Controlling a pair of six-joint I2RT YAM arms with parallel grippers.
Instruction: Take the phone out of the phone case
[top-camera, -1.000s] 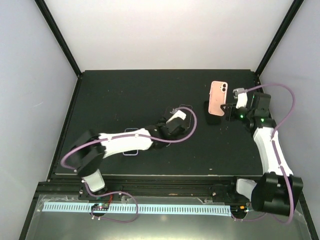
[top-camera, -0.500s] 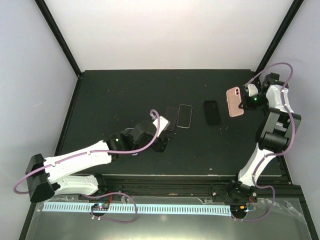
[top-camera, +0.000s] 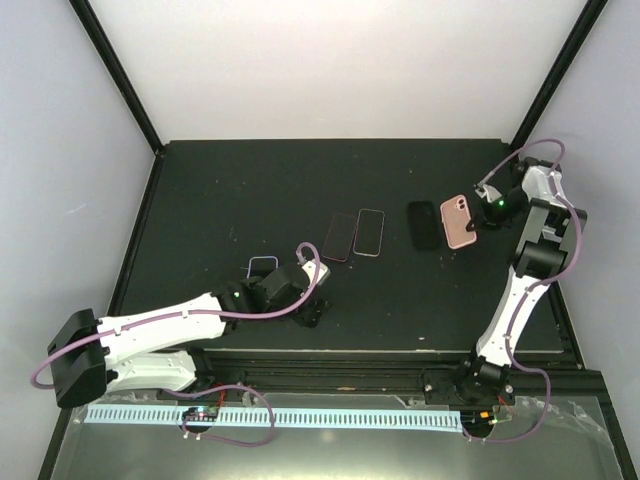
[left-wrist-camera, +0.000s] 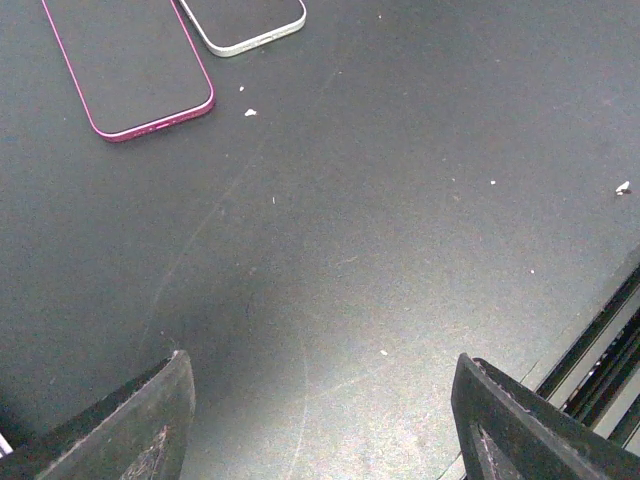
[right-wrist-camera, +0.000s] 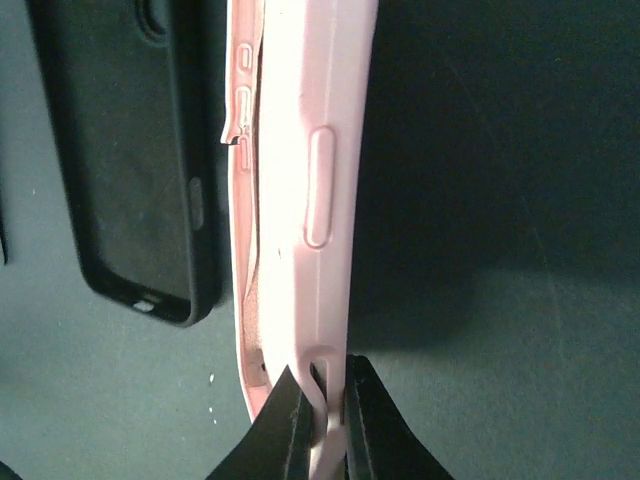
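While the right gripper (right-wrist-camera: 318, 388) clamps the rim of the salmon-pink rounded phone case (right-wrist-camera: 300, 190), the case is turned edge-up at the table's far right, just beside a black rectangular shell (right-wrist-camera: 135, 170). The left gripper (left-wrist-camera: 320, 400) hangs spread wide, empty.

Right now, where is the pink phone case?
The phone case is on the right of the top view, pinched by the right gripper, just right of a black case.

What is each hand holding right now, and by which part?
The right hand pinches the salmon-pink rectangular phone case by its thin side wall, near one end. The left hand is open above the black table, holding nothing.
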